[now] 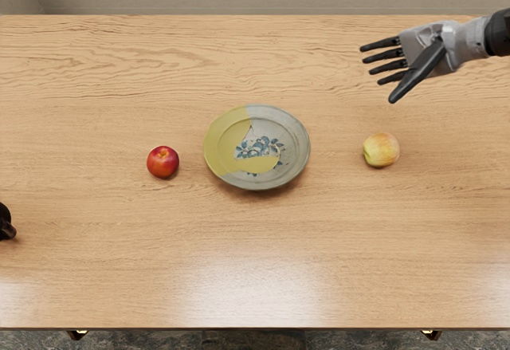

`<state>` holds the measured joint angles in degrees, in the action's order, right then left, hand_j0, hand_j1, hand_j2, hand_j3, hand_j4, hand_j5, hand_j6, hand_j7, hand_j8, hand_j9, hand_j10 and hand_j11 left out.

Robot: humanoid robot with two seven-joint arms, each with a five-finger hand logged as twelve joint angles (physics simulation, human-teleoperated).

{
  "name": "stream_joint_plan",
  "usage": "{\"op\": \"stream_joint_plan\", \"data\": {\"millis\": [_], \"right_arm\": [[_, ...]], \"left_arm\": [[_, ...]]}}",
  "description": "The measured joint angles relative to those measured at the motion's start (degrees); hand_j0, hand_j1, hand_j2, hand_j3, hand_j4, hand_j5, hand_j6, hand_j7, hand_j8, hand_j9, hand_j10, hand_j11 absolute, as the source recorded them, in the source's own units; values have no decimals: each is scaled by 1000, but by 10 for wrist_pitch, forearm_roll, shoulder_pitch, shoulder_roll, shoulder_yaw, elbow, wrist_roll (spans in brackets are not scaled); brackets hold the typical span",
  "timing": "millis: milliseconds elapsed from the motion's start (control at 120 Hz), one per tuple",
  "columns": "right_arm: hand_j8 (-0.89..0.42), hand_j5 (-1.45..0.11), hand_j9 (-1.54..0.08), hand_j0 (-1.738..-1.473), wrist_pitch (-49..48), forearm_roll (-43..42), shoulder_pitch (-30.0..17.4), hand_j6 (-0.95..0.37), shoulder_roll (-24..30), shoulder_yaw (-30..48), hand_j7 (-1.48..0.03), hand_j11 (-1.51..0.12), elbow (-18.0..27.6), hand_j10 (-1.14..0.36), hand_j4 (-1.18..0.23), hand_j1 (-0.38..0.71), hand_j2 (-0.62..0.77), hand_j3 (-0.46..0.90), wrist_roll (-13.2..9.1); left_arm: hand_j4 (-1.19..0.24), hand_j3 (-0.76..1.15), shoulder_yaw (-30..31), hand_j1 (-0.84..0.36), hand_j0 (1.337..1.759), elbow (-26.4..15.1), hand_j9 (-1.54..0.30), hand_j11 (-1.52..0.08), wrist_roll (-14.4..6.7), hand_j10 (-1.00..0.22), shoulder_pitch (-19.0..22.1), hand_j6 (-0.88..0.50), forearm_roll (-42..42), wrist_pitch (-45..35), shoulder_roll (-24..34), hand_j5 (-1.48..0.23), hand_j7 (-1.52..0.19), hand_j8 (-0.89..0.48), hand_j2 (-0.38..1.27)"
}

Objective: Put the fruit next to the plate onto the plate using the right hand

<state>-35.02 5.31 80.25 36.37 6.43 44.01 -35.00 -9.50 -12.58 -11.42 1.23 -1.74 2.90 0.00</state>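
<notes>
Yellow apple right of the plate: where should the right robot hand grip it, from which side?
Probably grip the yellow apple around its widest middle, coming down from above on the far-right side, where the open right robot hand hovers. The apple is round and sits apart from the plate, so there is room for fingers on both sides.

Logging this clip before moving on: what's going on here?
The right hand, fingers spread and holding nothing, hovers over the far right part of the table. A yellow-green apple lies right of the plate, a red apple left of it; neither touches the plate. The left hand barely shows at the left edge.
</notes>
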Motion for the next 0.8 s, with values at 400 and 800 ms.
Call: {"op": "stream_joint_plan", "data": {"millis": [400, 800], "right_arm": [[-20, -25, -27, -1658, 58, -36, 55, -22, 66, -83, -25, -27, 261, -19, -23, -323, -5, 0, 0], [-21, -25, -26, -1658, 259, -53, 353, -22, 70, -384, -25, -26, 458, -20, -21, -326, -4, 0, 0]], "left_arm": [[0, 0, 0, 349, 1658, 0, 0, 0, 0, 0, 0, 0, 0, 0, 0, 0, 0, 0, 0], [0, 0, 0, 349, 1658, 0, 0, 0, 0, 0, 0, 0, 0, 0, 0, 0, 0, 0, 0]]}}
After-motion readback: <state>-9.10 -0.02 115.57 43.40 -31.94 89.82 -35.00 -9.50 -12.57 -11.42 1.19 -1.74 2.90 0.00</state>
